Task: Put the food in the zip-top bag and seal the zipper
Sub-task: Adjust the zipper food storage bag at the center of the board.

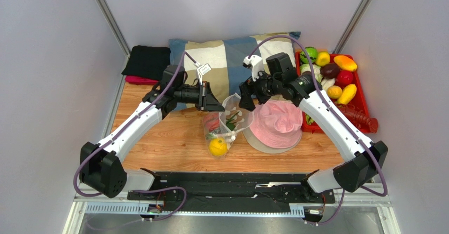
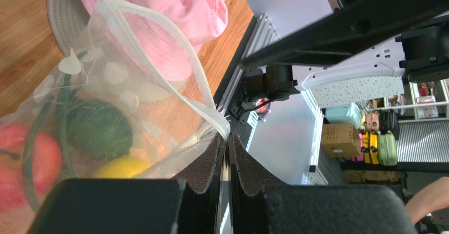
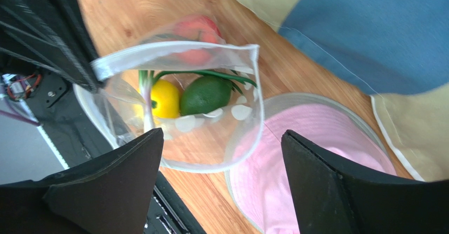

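Food lies in the zip-top bag mid-table, just beside the pink hat toward the right edge. Left wrist: the left gripper pinches the zipper end, jaws pressed together. Right wrist: the right gripper hangs, jaws spread, over the bag's open mouth, with a lemon and a green fruit inside.

Setting: robot test cell in a lab or workshop.
Evidence: wooden table boxed in by plain grey panels on metal posts; black mounting rail at the near edge; beyond the cell, a cardboard box, coloured suitcases and stocked shelves.
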Available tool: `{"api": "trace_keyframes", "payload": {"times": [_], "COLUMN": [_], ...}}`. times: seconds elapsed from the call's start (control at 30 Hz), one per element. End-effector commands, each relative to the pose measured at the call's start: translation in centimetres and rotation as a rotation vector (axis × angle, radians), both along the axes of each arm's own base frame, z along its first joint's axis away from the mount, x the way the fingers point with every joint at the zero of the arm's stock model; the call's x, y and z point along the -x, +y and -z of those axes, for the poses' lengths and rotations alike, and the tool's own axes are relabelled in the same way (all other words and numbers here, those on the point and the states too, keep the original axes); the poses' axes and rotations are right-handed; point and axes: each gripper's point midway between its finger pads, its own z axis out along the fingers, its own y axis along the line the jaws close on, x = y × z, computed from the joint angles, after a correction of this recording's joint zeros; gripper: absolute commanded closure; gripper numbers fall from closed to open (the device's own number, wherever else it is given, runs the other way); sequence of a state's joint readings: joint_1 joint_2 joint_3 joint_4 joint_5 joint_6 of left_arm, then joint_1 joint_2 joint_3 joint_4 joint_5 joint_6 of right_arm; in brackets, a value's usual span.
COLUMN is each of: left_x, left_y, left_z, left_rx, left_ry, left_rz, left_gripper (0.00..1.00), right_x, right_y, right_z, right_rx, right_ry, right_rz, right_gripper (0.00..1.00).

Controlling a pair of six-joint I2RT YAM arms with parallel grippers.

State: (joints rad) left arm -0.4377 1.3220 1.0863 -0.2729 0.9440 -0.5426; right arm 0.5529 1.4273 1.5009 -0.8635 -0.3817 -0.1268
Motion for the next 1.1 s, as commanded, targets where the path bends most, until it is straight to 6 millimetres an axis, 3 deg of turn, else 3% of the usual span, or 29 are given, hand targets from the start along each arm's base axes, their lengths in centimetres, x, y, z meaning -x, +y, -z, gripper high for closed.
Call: {"api": "trace_keyframes", "payload": {"times": [0.0, 0.17, 0.3, 0.33, 0.37, 0.43, 0.5, 0.57, 0.6, 0.63, 0.93, 1.07], "left_x": [0.4, 0.2, 0.1, 0.0, 0.1, -0.1, -0.6, -1.6, -2.2, -2.6, -3.3, -3.1], "left_y": [0.1, 0.0, 0.0, 0.0, 0.1, 0.3, 0.6, 1.4, 1.6, 2.2, 1.6, 1.6], "left_z": [-2.4, -2.3, -2.1, -2.0, -1.9, -1.6, -1.0, -0.2, -0.9, 0.4, 0.8, 0.4], "left_rx": [0.043, 0.041, 0.036, 0.032, 0.028, 0.005, -0.037, -0.121, -0.144, -0.214, -0.238, -0.226], "left_ry": [-0.084, -0.078, -0.074, -0.072, -0.068, -0.067, -0.070, -0.072, -0.089, -0.071, -0.027, -0.021], "left_rz": [0.025, 0.024, 0.018, 0.015, 0.015, -0.004, -0.039, -0.102, -0.126, -0.149, -0.125, -0.122], "left_gripper": [0.87, 0.87, 0.87, 0.87, 0.87, 0.87, 0.90, 0.96, 0.98, 1.00, 1.00, 1.00], "right_x": [1.0, 3.7, 3.2, 3.0, 3.1, 2.0, 1.6, 1.4, 1.4, 1.2, -1.1, -2.5], "right_y": [-2.9, -3.4, -2.7, -2.4, -1.6, -1.2, -0.8, 0.2, 0.5, 0.8, 0.8, 1.1], "right_z": [3.1, 7.8, 8.9, 8.7, 8.4, 6.3, 4.3, 0.6, -0.4, -1.4, 2.7, 2.3], "right_rx": [0.096, 0.130, 0.113, 0.093, 0.051, -0.015, -0.090, -0.175, -0.194, -0.213, -0.090, -0.075], "right_ry": [0.102, 0.263, 0.316, 0.336, 0.367, 0.365, 0.383, 0.355, 0.336, 0.316, 0.342, 0.300], "right_rz": [0.093, 0.086, 0.088, 0.090, 0.064, 0.066, 0.065, 0.018, -0.001, -0.014, -0.044, -0.049], "right_gripper": [0.15, 0.17, 0.26, 0.48, 0.63, 1.00, 1.00, 1.00, 1.00, 1.00, 1.00, 1.00]}}
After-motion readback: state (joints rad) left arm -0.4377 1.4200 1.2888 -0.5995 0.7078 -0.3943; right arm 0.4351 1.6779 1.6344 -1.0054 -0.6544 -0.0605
